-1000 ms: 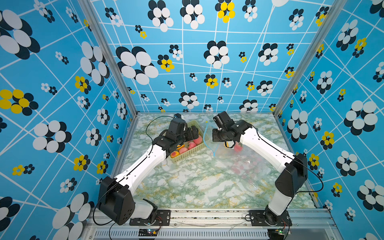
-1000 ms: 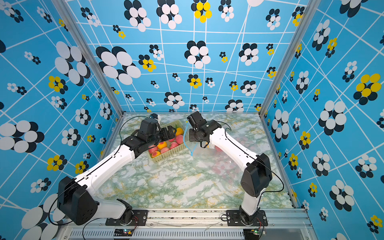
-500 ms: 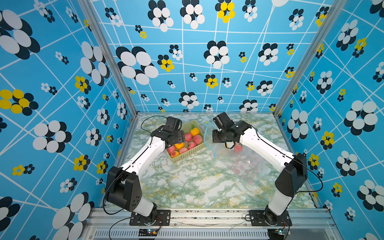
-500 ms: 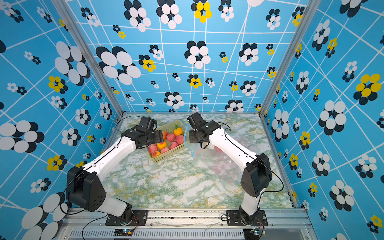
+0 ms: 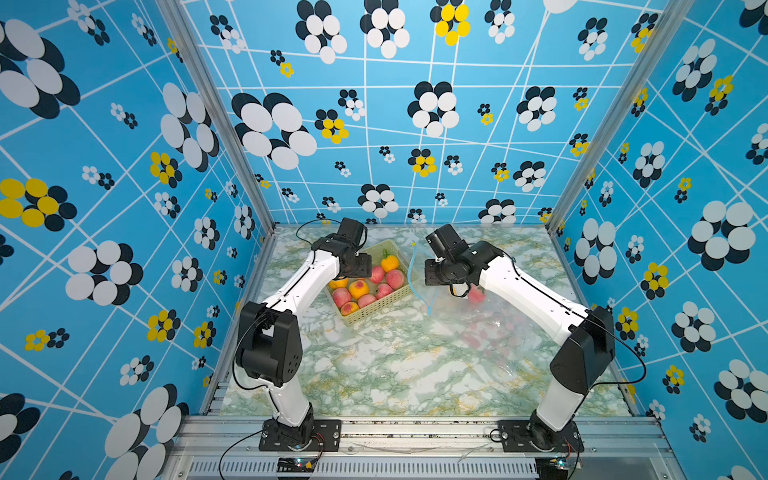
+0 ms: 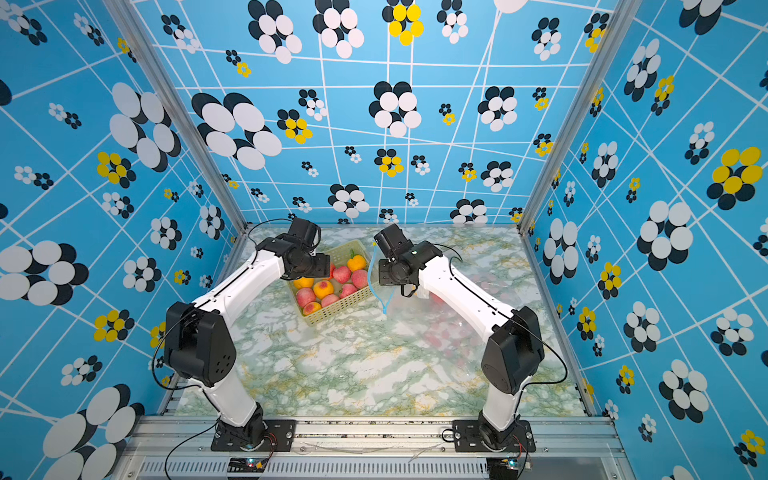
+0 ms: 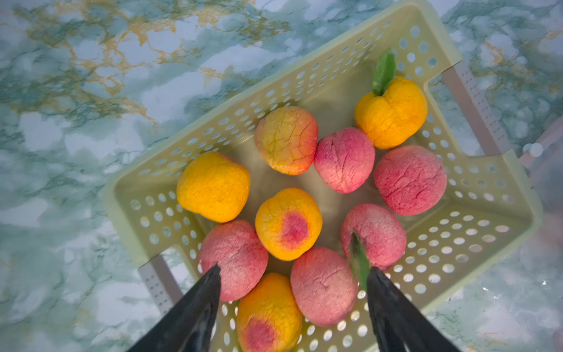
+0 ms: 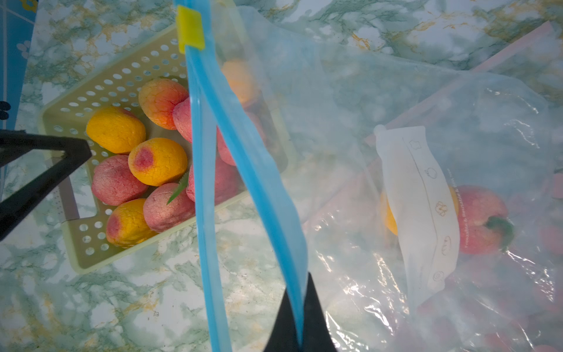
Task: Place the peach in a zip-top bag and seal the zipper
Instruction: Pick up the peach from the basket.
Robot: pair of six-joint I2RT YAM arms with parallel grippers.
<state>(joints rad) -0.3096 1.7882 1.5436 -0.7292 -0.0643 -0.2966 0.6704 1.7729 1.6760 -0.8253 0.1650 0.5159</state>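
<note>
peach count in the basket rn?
10, all in the basket: leafed yellow peach, plain yellow peach, two red-spotted yellow peaches, orange-green peach, five pink peaches. The left pincer may hide more.

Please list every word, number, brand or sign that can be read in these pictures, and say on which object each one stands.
On the bag, white label: a row of small drawn icons, no readable words.
On the bag, tiny print beside the label: too small and blurred to read.
On the basket and the yellow slider: no text.
Nothing else readable is in view.
</note>
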